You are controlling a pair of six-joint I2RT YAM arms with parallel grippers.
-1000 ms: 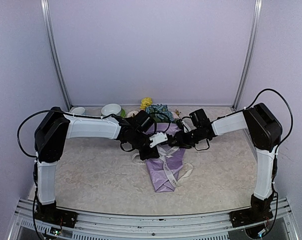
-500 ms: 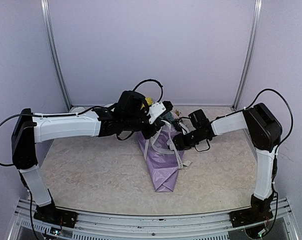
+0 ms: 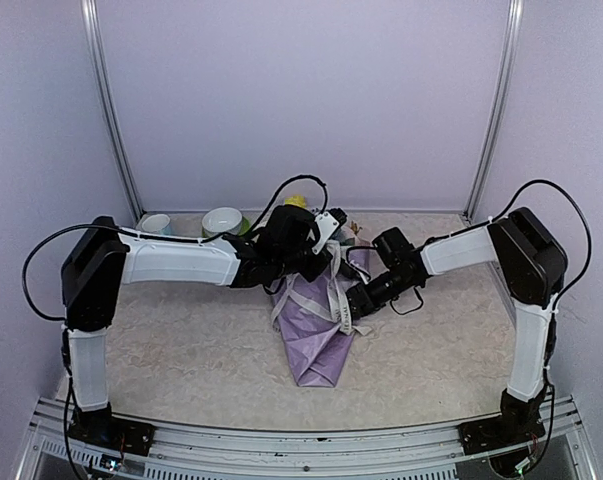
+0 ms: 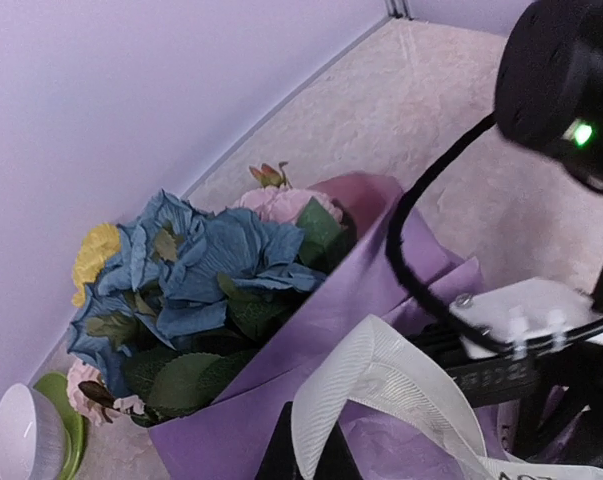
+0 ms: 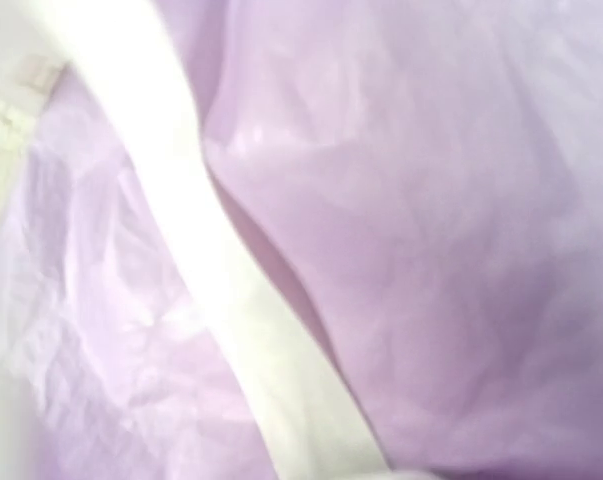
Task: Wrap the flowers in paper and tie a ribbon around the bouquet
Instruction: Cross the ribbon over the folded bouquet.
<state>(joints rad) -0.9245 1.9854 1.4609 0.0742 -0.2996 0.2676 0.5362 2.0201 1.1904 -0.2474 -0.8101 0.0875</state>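
Cream-white ribbon (image 4: 381,380) pinched tight by left gripper (image 4: 314,450), held above bouquet (image 3: 316,335) lying on table (image 3: 181,340); right gripper (image 3: 357,298) against paper (image 5: 431,250), grip impossible to tell. Risks ribbon sliding off tapered cone, or paper tearing under pull

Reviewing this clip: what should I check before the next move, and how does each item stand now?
1. flowers inside the paper cone: ok.
2. left fingers shut on the ribbon: ok.
3. ribbon knotted around the bouquet: not ok, it hangs in loose loops.
4. right fingers gripping something: cannot tell, they sit close against the bouquet.
5. white bowl apart from the bouquet: ok.
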